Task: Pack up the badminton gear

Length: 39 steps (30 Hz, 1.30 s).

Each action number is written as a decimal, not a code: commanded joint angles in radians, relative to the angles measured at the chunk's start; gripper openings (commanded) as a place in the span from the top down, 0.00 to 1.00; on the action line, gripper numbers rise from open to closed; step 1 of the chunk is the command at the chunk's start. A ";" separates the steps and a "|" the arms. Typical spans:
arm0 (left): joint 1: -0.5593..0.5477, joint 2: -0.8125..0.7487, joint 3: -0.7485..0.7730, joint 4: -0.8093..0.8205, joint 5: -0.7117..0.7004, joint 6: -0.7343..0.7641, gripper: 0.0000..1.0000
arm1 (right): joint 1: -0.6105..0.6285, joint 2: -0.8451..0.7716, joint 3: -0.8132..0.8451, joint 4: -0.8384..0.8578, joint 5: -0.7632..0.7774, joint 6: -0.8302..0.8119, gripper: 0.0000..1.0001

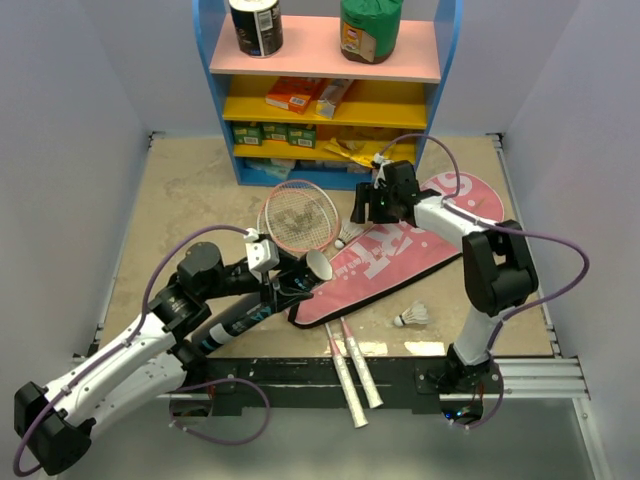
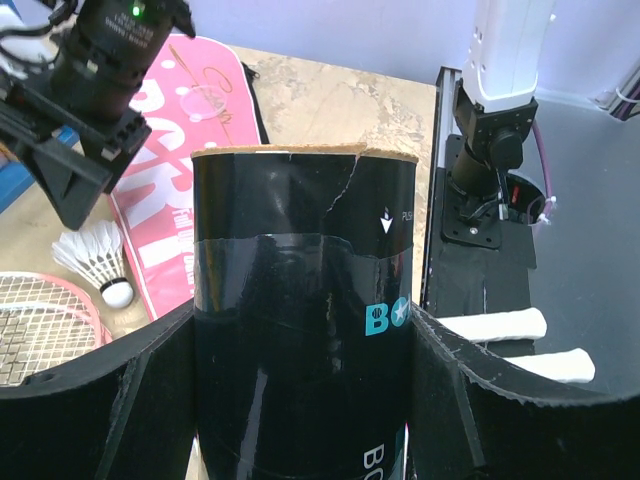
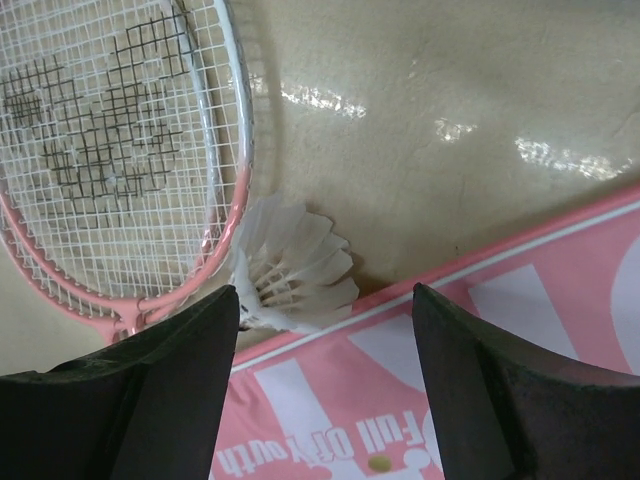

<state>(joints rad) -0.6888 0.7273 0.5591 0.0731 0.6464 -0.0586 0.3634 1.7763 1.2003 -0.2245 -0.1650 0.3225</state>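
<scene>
I hold the black tube (image 2: 300, 210) pinched in the left gripper (image 2: 300, 330), its open mouth tilted toward the right gripper (image 3: 325, 300), whose spread jaws hover over the shuttlecock (image 3: 295, 265) lying between racket head (image 3: 100, 130) and pink bag (image 3: 540, 330), presumably so it can be loaded.

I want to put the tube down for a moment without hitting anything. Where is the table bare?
The widest bare patch of table lies far left, between the wall, the shelf unit and the rackets. A smaller one surrounds the lone shuttlecock, between the pink bag and the right arm's base. The centre is crowded: rackets, bag, black tube.
</scene>
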 commanded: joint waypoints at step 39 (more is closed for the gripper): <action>-0.002 0.007 0.025 0.047 0.010 0.028 1.00 | 0.005 -0.294 -0.113 0.030 -0.234 -0.036 1.00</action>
<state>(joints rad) -0.6888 0.7212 0.5587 0.0731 0.6472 -0.0555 0.3641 1.6257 1.0969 -0.1703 -0.4416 0.2668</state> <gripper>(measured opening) 0.723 0.010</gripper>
